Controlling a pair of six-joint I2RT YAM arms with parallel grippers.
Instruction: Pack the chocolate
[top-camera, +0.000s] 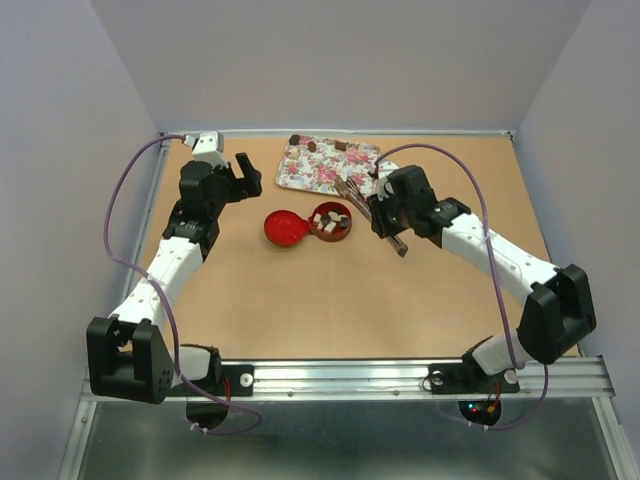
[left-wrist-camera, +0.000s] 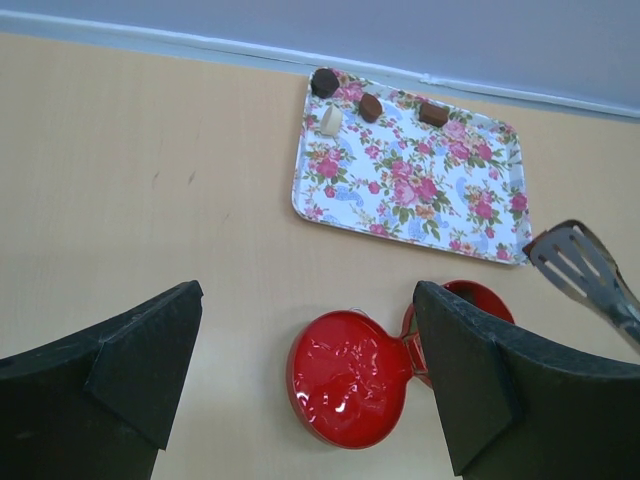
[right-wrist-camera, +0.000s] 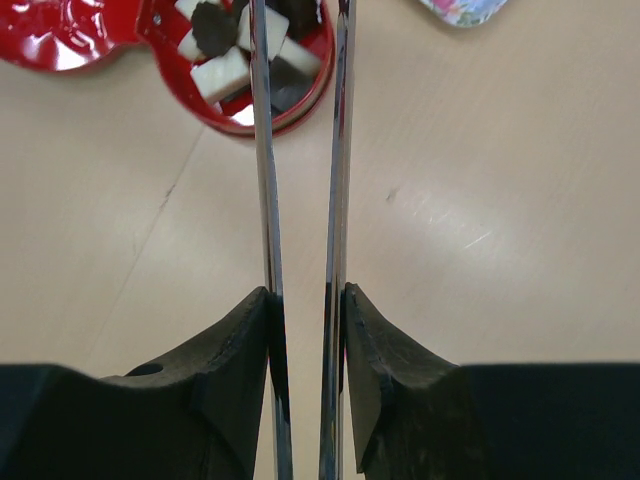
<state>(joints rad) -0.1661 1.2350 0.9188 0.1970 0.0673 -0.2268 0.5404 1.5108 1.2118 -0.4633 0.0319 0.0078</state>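
Four loose pieces of chocolate (one dark, one cream, two reddish-brown) sit in a short row at the far left corner of the flowered tray. More fill the open red tin on the counter, with its lid touching it. The tray pieces lie ahead and left of the metal tongs, whose long axis points roughly that way, with the tips about at the tray's near edge. The right gripper has its jaws clamped on the tongs. The left gripper hangs near, jaws apart and empty.
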